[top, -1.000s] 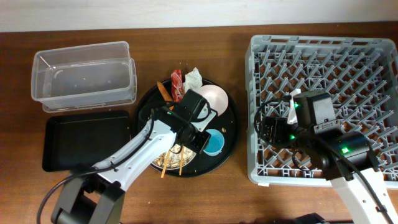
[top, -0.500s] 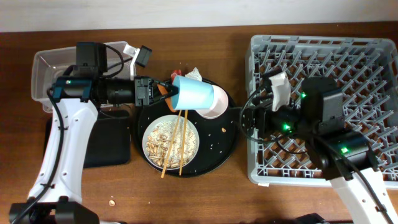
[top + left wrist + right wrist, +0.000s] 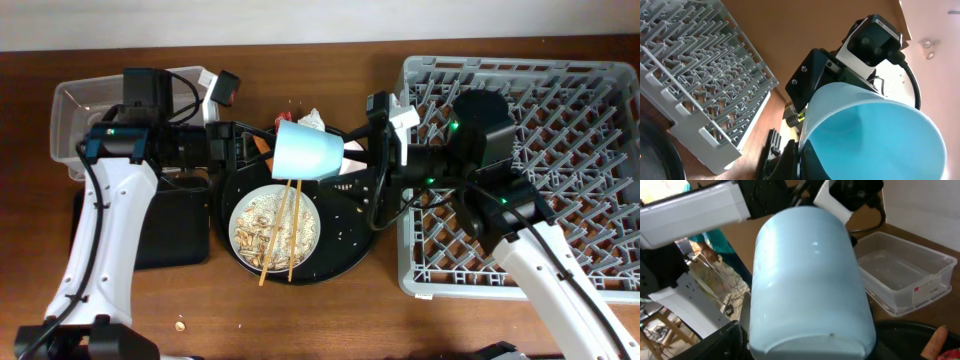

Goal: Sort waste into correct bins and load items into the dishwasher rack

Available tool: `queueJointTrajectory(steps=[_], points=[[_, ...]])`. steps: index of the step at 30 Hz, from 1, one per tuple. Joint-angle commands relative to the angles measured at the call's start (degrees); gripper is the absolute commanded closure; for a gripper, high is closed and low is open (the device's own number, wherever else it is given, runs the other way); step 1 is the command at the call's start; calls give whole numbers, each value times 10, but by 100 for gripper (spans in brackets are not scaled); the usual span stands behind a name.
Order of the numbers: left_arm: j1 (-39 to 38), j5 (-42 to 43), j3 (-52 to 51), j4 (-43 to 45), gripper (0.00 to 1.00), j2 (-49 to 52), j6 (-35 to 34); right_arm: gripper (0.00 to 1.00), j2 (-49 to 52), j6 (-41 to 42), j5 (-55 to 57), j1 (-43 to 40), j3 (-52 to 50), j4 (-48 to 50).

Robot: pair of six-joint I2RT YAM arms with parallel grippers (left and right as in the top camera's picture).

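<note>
My left gripper (image 3: 262,150) is shut on the rim of the light-blue cup (image 3: 305,150) and holds it sideways above the round black tray (image 3: 365,235). My right gripper (image 3: 372,150) is open, its fingers on either side of the cup's base (image 3: 810,285). The left wrist view shows the cup's inside (image 3: 875,135) and the pinching fingers (image 3: 800,155). The white plate (image 3: 250,215) carries beige scraps and the chopsticks (image 3: 292,225). The white bowl (image 3: 352,160) is mostly hidden behind the cup. The tissue (image 3: 313,120) and carrot stick (image 3: 262,142) lie at the tray's back. The grey rack (image 3: 500,70) stands at the right.
The clear tub (image 3: 100,120) stands at the back left, also in the right wrist view (image 3: 900,275). The shallow black tray (image 3: 185,235) lies in front of it, partly under my left arm. Crumbs (image 3: 180,325) lie on the wooden table near the front left.
The left gripper has lifted the cup off the round tray and holds it sideways. The right arm has swung left from over the rack to the cup's base.
</note>
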Motion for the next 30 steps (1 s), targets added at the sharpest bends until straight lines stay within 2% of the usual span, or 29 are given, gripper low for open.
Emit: queueJointTrajectory(steps=[1,4,5,6,7,9,11,12,13,15,16,17,18,20,21,22,24,26,27,28,30], points=[[-10,-5,2,1,100,0,11,20,-2,4,-17,11,7,19],[-35,-30,2,6,100,0,11,44,-2,5,-23,10,7,18],[-33,-30,2,7,71,0,11,44,-2,5,-23,10,7,18],[-27,-31,2,11,0,0,11,46,-5,4,-19,0,7,5],[-9,-40,2,24,0,0,11,47,-16,4,9,-16,7,-26],[53,-136,2,34,0,0,9,47,-58,5,156,-85,8,-166],[98,-142,2,33,0,0,9,50,-114,24,275,-188,16,-330],[120,-142,2,29,0,0,9,51,-139,24,353,-247,20,-415],[129,-153,2,27,0,0,9,50,-166,68,533,-345,21,-529],[128,-190,2,23,0,0,9,50,-162,121,678,-424,21,-600],[128,-199,2,18,0,0,9,49,-136,129,687,-470,21,-622],[128,-199,2,18,0,0,9,49,-112,134,701,-482,21,-619],[128,-210,2,9,0,0,9,44,-73,144,717,-492,21,-609],[128,-243,2,-16,0,0,9,43,17,153,677,-496,21,-595],[128,-243,2,-16,0,0,9,36,46,153,677,-496,21,-595],[128,-243,2,-16,0,0,9,18,69,153,659,-496,21,-597],[128,-243,2,-17,0,0,9,3,73,117,578,-495,37,-594],[128,-241,2,-28,0,0,9,2,40,111,569,-483,70,-593],[128,-242,2,-36,0,0,21,4,-3,89,504,-446,94,-579],[126,-286,2,-45,0,-7,28,9,-44,77,451,-382,102,-547],[107,-423,2,-55,0,-47,-9,20,-77,82,447,-226,102,-492]])
